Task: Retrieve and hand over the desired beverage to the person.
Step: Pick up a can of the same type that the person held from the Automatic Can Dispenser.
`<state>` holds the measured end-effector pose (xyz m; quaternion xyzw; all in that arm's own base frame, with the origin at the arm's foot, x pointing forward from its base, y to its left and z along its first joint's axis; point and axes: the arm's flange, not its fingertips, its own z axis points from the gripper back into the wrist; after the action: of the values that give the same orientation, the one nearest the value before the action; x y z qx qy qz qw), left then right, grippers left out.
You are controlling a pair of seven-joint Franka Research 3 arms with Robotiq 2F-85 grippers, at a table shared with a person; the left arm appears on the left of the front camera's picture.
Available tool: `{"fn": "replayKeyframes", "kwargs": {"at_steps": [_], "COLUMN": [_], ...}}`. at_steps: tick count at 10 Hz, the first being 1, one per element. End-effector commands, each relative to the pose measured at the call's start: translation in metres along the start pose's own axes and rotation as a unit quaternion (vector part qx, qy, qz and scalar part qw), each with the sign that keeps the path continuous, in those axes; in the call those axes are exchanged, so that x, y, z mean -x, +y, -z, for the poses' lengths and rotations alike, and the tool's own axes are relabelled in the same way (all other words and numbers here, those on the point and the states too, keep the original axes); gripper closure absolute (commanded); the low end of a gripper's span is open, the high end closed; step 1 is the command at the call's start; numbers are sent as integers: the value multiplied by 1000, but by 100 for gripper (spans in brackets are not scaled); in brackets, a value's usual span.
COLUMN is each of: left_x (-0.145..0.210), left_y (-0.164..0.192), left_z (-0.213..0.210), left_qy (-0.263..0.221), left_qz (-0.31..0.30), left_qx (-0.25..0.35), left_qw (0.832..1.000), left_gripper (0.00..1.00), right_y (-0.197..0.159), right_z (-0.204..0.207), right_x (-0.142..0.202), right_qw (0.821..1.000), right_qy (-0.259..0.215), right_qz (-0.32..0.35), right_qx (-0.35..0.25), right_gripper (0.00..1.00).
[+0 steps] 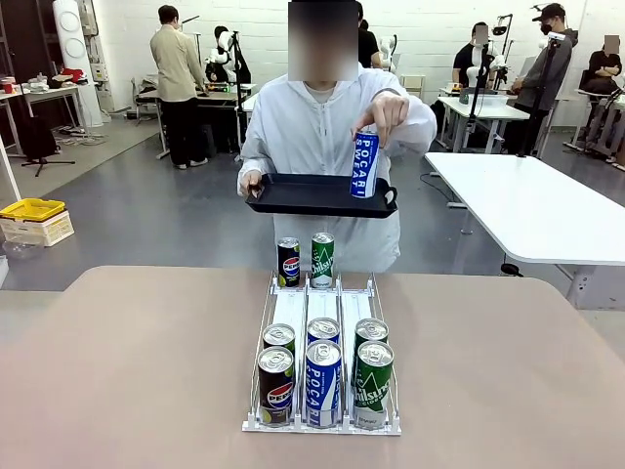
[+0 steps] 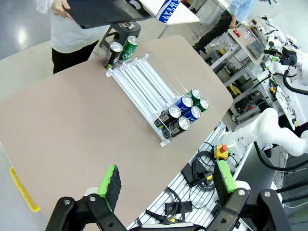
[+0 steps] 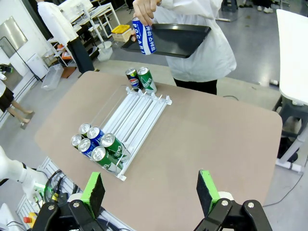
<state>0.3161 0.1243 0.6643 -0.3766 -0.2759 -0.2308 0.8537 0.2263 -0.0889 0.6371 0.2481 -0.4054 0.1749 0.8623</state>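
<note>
Apparently a blue can [image 1: 363,164] is shown on the tray [image 1: 293,195] by the person [image 1: 303,127], far beyond the released left hand [image 2: 167,179] and right hand [image 3: 151,190]; next, a matching can [image 1: 323,383], nearer below, must be grasped.

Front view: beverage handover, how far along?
Done: nothing by the arms that shows; six cans stand at the near end of the clear slotted rack. In hand: left gripper and right gripper both open, empty, short of the rack; the person in white holds a blue-and-white can by a black tray. Left: grasp a can, pass it over.
</note>
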Motion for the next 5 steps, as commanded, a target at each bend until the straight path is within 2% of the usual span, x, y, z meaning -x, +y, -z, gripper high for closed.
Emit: {"fn": "replayKeyframes", "kwargs": {"at_steps": [1,5], "left_x": [-2,-2], "left_y": [1,1], "left_z": [-2,-2], "left_qy": [-6,-6], "left_qz": [11,11], "left_qx": [7,7], "left_qw": [1000,1000], "left_gripper": [0,0], "right_y": [-1,-1], "right_z": [0,0], "right_x": [0,0], "right_qw": [1000,1000], "right_qy": [-1,-1], "right_qz": [2,2], "right_qx": [-1,-1], "right_gripper": [0,0]}}
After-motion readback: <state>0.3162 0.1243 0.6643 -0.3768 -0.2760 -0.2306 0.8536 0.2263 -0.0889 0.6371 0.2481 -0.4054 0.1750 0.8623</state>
